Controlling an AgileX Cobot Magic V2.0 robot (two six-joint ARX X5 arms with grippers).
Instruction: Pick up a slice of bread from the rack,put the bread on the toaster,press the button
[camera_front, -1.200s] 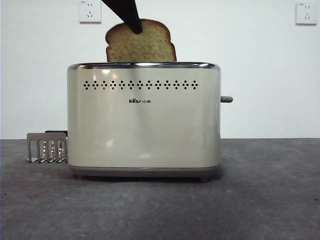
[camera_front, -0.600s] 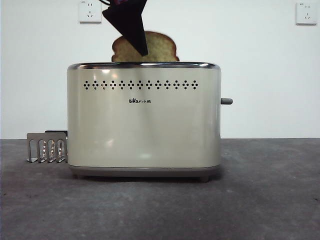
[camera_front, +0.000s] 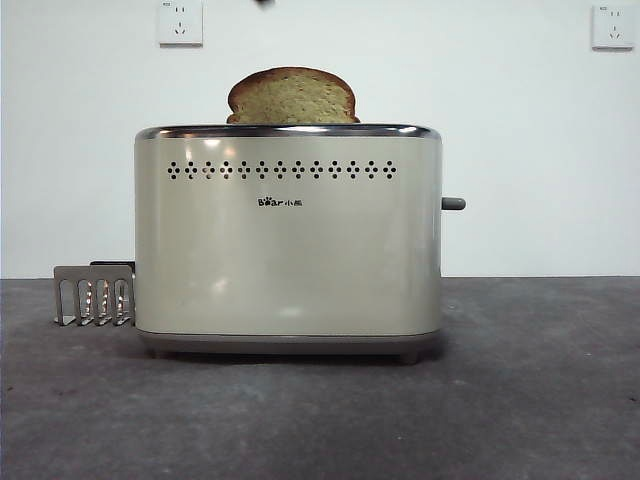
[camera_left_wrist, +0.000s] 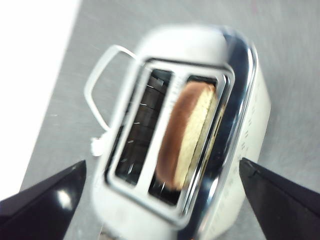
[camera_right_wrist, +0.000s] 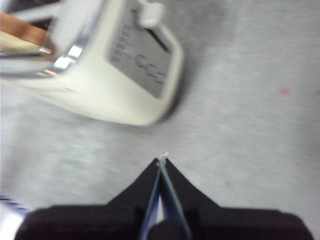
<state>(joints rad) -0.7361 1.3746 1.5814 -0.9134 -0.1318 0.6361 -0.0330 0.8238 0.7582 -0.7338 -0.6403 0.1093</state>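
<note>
Cream and chrome fill the front view: the toaster (camera_front: 288, 235) stands on the dark table (camera_front: 540, 400) with the slice of bread (camera_front: 292, 97) upright in its top, the rounded crust well above the chrome rim. The button (camera_front: 453, 203) sticks out of the narrow end, not yet pressed by the look of it. The rack (camera_front: 94, 295) sits low at the opposite end, just beside the toaster's base. Only a dark speck of an arm shows at the top edge.

From the left wrist, the left gripper (camera_left_wrist: 160, 187) hangs above the toaster (camera_left_wrist: 200, 50) with its fingers (camera_left_wrist: 47, 195) spread wide and holding nothing. The slice of bread (camera_left_wrist: 187, 132) lies between them and below, free of both, leaning in one of the two slots. That lean looks like the first risk: if the slice is caught on the slot's wires, pressing may not carry it down.

From the right wrist, the right gripper (camera_right_wrist: 162, 162) has its fingers closed together on nothing, over bare table. The toaster (camera_right_wrist: 107, 70) is ahead of the tips and off to one side, its button (camera_right_wrist: 150, 14) farther off on the end panel. The second risk is aim: a closed tip meeting that small knob off-centre could slip off, or shove the whole toaster along instead of lowering the lever.
</note>
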